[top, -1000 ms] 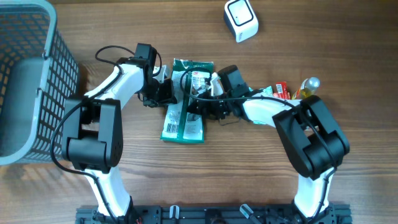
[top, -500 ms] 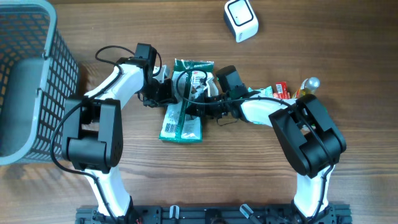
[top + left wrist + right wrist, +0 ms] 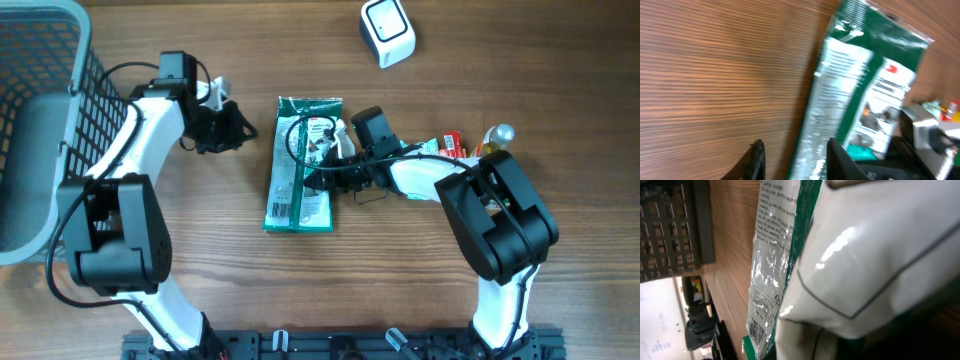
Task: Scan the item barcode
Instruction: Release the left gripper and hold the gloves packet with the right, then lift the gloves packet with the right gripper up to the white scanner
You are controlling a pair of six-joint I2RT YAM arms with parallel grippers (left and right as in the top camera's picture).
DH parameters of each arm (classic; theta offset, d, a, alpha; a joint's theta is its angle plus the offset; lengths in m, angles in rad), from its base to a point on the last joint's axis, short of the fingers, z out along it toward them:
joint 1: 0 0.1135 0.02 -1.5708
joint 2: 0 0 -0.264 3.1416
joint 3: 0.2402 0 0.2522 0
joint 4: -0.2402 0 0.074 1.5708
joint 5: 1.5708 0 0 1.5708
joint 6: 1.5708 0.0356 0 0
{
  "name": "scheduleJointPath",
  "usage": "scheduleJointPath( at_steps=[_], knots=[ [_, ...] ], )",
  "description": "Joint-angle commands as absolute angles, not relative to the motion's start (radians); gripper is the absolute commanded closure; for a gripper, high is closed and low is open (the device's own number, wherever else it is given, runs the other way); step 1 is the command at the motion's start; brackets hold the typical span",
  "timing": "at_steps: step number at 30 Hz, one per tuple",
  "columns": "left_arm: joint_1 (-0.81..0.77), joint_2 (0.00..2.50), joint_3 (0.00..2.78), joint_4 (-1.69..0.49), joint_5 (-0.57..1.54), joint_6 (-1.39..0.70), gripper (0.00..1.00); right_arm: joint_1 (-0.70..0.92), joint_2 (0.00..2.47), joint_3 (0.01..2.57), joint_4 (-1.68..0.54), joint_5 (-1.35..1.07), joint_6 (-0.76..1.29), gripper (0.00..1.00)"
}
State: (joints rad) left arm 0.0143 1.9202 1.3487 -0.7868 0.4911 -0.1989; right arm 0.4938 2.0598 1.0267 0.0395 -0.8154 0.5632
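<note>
The item is a green and white packet (image 3: 295, 150) lying flat at the table's middle, with its barcode (image 3: 283, 208) near the lower left corner. My right gripper (image 3: 318, 170) lies over the packet's right edge and is shut on it. In the right wrist view the packet (image 3: 775, 255) fills the frame and hides the jaws, and the barcode (image 3: 756, 330) shows at the bottom. My left gripper (image 3: 240, 130) is open and empty, apart from the packet on its right. From the left wrist, the packet (image 3: 850, 80) lies beyond the left gripper (image 3: 795, 162). The white scanner (image 3: 387, 32) sits at the back.
A grey mesh basket (image 3: 60, 120) stands at the left edge. A red packet (image 3: 452, 147) and a small yellow bottle (image 3: 497, 135) lie to the right, behind the right arm.
My left gripper let go of the packet's left edge and drew back to the left, opening. My right gripper closed on the packet's right edge. The packet shifted slightly.
</note>
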Motion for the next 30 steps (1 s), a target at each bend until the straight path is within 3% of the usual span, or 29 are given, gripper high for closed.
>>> scheduleJointPath(
  at_steps=[1, 6, 11, 12, 13, 30],
  knots=[
    [0.026, 1.906, 1.361, -0.803, 0.29, -0.208, 0.67, 0.49, 2.078, 1.021, 0.04, -0.828, 0.488, 0.96],
    [0.001, 1.906, 1.359, -0.825, 0.08, -0.247, 0.53, 0.49, 2.078, 1.021, 0.04, -0.829, 0.471, 0.96],
    [-0.036, 1.906, 1.359, -0.825, -0.036, -0.247, 0.47, 0.49, 2.078, 1.021, 0.039, -0.828, 0.469, 0.96],
    [-0.04, 1.906, 1.359, -0.825, -0.035, -0.247, 0.2, 0.49, 2.078, 1.021, 0.04, -0.828, 0.469, 0.96],
    [-0.043, 1.906, 1.36, -0.828, -0.035, -0.247, 0.0, 0.49, 2.078, 1.021, 0.039, -0.828, 0.467, 0.96],
    [-0.044, 1.906, 1.36, -0.797, -0.035, -0.247, 0.0, 0.49, 2.078, 1.021, 0.036, -0.829, 0.445, 0.96]
  ],
)
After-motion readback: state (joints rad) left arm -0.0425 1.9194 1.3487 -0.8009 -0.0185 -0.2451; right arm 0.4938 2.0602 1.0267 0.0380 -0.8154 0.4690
